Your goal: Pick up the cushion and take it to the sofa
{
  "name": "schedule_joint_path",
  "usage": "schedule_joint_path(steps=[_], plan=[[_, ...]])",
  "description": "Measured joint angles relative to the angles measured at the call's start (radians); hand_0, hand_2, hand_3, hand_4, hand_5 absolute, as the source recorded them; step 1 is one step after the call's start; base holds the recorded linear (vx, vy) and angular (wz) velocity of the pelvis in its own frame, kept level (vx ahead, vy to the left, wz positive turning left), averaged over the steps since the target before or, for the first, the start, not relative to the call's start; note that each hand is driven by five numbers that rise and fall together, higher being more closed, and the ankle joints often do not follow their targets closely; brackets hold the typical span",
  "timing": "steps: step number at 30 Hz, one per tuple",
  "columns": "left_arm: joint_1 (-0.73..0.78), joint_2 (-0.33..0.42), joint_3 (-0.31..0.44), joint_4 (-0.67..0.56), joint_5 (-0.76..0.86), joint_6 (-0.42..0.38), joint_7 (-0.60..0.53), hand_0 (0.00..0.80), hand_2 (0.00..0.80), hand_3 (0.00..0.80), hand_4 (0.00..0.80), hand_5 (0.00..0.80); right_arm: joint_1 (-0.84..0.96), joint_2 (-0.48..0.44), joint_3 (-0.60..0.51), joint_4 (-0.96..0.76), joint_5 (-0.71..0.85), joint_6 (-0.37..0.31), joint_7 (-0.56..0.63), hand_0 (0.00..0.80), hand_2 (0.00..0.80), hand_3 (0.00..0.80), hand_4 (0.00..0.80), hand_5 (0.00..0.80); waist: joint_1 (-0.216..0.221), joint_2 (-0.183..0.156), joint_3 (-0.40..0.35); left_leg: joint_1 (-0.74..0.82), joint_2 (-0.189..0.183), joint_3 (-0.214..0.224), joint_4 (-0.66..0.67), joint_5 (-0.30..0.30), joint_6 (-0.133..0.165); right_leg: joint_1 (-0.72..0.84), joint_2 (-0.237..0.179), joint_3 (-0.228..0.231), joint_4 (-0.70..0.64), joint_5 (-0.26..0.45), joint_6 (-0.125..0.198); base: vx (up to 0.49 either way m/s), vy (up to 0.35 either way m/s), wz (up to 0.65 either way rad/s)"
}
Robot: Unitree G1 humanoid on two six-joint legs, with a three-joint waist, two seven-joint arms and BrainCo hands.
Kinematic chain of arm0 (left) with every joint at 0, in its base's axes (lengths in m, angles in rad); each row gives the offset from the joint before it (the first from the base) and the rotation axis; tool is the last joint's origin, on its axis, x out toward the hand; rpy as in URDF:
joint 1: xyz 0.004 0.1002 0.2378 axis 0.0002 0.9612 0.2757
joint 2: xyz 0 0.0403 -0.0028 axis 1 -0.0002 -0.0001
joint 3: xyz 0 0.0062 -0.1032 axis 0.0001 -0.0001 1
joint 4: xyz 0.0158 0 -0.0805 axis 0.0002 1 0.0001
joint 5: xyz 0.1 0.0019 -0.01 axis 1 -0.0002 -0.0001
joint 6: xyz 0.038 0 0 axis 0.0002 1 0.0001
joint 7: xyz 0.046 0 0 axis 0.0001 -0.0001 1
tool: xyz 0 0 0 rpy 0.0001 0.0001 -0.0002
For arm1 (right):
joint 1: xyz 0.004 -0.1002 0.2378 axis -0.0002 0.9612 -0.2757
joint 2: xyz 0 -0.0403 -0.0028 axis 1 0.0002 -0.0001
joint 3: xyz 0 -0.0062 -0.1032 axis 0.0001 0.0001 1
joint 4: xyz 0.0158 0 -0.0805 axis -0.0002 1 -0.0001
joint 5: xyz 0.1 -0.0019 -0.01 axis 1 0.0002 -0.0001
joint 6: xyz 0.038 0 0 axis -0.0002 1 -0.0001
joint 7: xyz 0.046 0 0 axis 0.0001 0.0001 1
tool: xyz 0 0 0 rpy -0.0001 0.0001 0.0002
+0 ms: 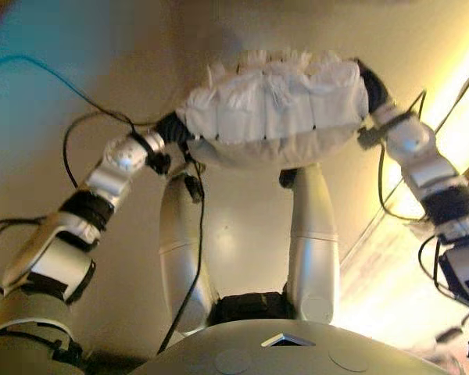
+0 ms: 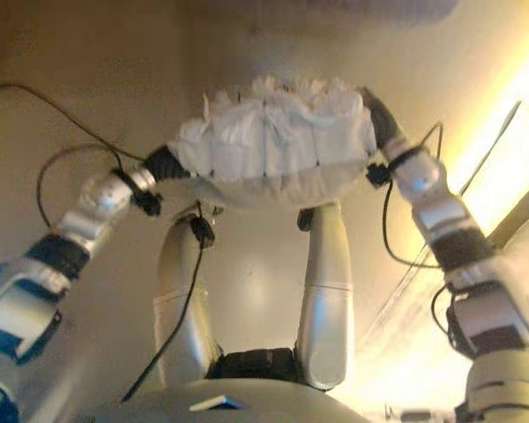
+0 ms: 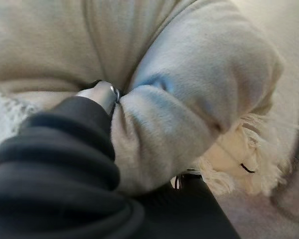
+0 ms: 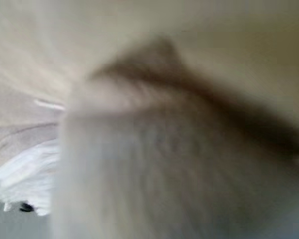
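Fingers (image 3: 103,94) seemingly buried, cushion (image 1: 273,105) aloft

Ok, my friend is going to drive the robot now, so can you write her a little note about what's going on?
Left hand: pressed into the cushion's left end, cloth bunched round it; its grip is hidden.
Right hand: at the cushion's right end, mostly hidden behind it.
Cushion: white, ruffled on top, carried between both hands in front of the robot, up off the floor.
Done: cushion picked up.
Left: carry it to the sofa and set it down. No sofa in view yet.
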State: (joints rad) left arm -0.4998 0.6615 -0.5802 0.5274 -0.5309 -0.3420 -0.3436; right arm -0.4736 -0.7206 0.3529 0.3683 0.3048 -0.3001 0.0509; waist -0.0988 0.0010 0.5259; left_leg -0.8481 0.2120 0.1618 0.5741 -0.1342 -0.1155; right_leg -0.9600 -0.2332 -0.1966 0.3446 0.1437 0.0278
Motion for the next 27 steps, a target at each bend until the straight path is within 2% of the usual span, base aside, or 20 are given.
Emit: schedule_joint_path(steps=[2,6,13,16,21,27], plan=[[0.11,-0.036,0.035,-0.037,-0.038,-0.02,-0.004,0.8,0.8,0.8,0.8,0.8,0.12,0.033,-0.053,-0.041,-0.01,-0.021,-0.016,0.8,0.8,0.8,0.8,0.8,0.004,-0.006,0.002,0.119,-0.004,0.007,-0.049,0.004,0.005,0.127,-0.006,-0.03,-0.047,0.001,0.023,0.048,0.019,-0.09],[0.305,-0.094,0.13,-0.121,-0.088,-0.038,-0.046,0.8,0.8,0.8,0.8,0.8,0.324,0.085,-0.128,-0.143,-0.029,-0.023,-0.011,0.8,0.8,0.8,0.8,0.8,0.006,-0.015,0.002,0.412,-0.019,0.035,-0.17,0.009,0.0,0.392,-0.011,-0.047,-0.114,0.008,0.03,0.041,0.041,-0.04],[0.442,-0.176,0.3,-0.327,-0.143,-0.044,-0.048,0.8,0.8,0.8,0.8,0.8,0.434,0.182,-0.248,-0.303,-0.04,-0.027,0.048,0.8,0.8,0.8,0.8,0.8,0.02,-0.015,-0.025,0.791,-0.031,0.076,-0.407,0.058,-0.026,0.734,0.019,-0.086,-0.273,0.037,0.028,0.142,0.074,-0.06],[0.474,-0.219,0.332,-0.368,-0.161,-0.063,-0.036,0.8,0.8,0.8,0.8,0.8,0.459,0.209,-0.27,-0.373,-0.039,-0.029,0.055,0.8,0.8,0.8,0.8,0.8,0.036,-0.007,-0.113,0.867,-0.031,0.087,-0.476,0.073,-0.041,0.795,0.036,-0.092,-0.318,0.044,0.035,0.063,0.025,-0.06],[0.528,-0.265,0.366,-0.433,-0.175,-0.088,-0.002,0.8,0.8,0.8,0.8,0.8,0.461,0.24,-0.29,-0.455,-0.039,-0.04,0.072,0.8,0.8,0.8,0.8,0.8,0.042,-0.005,-0.235,0.99,-0.039,0.11,-0.554,0.075,-0.041,0.895,0.043,-0.098,-0.36,0.038,0.055,0.071,0.033,-0.04],[0.575,-0.272,0.366,-0.489,-0.197,-0.113,0.026,0.8,0.8,0.8,0.8,0.8,0.512,0.246,-0.289,-0.521,-0.034,-0.046,0.068,0.8,0.8,0.8,0.8,0.8,0.062,-0.009,-0.355,1.066,-0.06,0.136,-0.607,0.079,-0.036,0.953,0.038,-0.1,-0.405,0.045,0.074,0.042,0.032,-0.09]])
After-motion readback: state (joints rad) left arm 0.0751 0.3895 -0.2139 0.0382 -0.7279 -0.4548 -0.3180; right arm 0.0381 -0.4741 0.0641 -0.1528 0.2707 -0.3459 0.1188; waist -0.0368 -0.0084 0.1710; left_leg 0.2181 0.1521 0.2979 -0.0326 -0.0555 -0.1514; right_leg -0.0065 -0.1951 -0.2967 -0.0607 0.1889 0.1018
